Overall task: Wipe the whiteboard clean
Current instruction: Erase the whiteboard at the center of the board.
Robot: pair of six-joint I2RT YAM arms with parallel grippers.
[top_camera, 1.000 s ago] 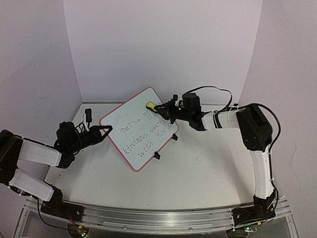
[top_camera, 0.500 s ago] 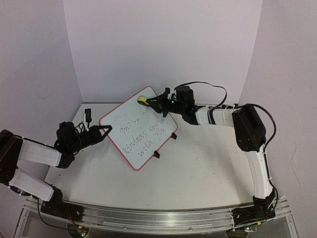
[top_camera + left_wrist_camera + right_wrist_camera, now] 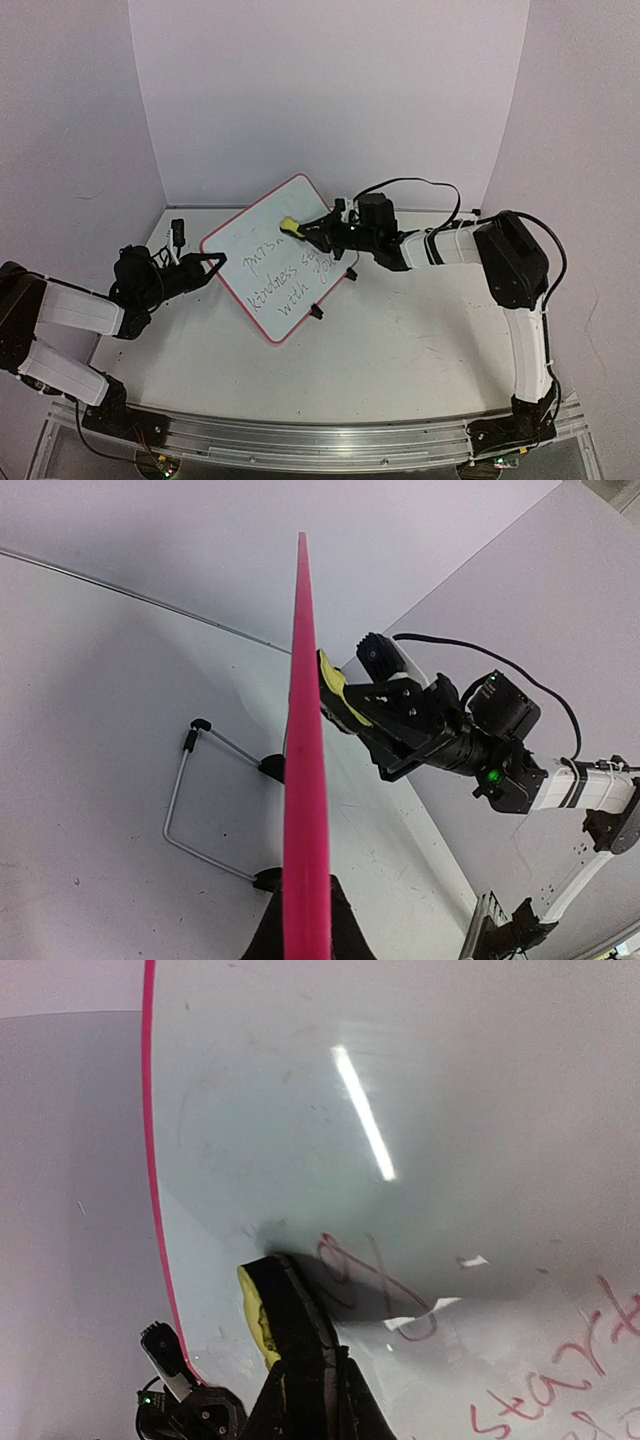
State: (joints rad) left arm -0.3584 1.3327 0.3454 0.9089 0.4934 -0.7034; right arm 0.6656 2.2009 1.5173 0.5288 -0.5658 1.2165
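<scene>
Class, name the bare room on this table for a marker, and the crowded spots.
Free: the table between whiteboard and near rail. Crowded: the board's left edge, clamped by the left fingers, and its top, where the right fingers press the eraser.

The white counter (image 3: 400, 340) carries a small black object (image 3: 178, 232) at ten o'clock. A yellow-and-black block (image 3: 290, 224) shows near twelve, a metal rail (image 3: 300, 438) along six.
</scene>
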